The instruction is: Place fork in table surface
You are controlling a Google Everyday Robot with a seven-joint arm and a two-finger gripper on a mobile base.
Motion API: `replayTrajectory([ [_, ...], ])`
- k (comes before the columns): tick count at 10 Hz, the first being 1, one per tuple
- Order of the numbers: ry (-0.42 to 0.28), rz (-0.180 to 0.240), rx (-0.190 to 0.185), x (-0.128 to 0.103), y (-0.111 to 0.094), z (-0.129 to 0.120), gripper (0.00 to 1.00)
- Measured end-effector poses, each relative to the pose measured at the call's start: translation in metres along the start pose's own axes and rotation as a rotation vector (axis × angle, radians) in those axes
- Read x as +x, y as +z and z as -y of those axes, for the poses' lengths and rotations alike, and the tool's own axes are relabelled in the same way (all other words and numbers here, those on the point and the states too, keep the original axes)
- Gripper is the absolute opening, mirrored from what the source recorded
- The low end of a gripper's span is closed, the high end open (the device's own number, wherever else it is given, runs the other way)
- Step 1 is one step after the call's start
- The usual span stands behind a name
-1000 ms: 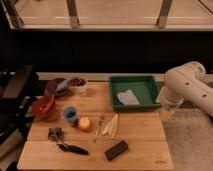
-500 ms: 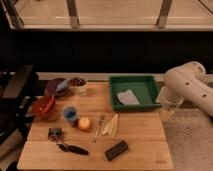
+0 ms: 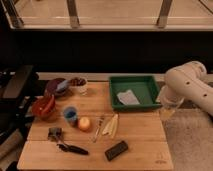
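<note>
The fork (image 3: 98, 128), slim and silvery-pale, lies on the wooden table surface (image 3: 140, 135) near its middle, just left of the pale yellow strips (image 3: 111, 125). The white arm (image 3: 189, 86) reaches in from the right. My gripper (image 3: 167, 109) hangs below it beside the table's right edge, right of the green tray (image 3: 145, 80) and well away from the fork. Nothing shows in the gripper.
The tray holds a white cloth (image 3: 127, 96). On the left stand a red bowl (image 3: 44, 106), a blue cup (image 3: 70, 115), an orange fruit (image 3: 84, 123), a purple plate (image 3: 56, 87) and a small bowl (image 3: 78, 83). A black-handled utensil (image 3: 71, 148) and a black block (image 3: 116, 150) lie near the front.
</note>
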Motion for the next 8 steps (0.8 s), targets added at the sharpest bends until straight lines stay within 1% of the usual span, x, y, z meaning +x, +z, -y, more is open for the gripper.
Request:
replayTrajectory([
  [1, -0.040, 0.050, -0.001, -0.005, 0.001, 0.004, 0.65],
  [2, -0.066, 0.088, -0.004, -0.015, 0.002, 0.007, 0.65],
  [4, -0.128, 0.159, -0.002, -0.047, 0.003, 0.017, 0.65],
  [6, -0.211, 0.205, 0.010, -0.091, 0.002, 0.026, 0.65],
  [8, -0.295, 0.234, 0.026, -0.136, 0.001, 0.033, 0.65],
])
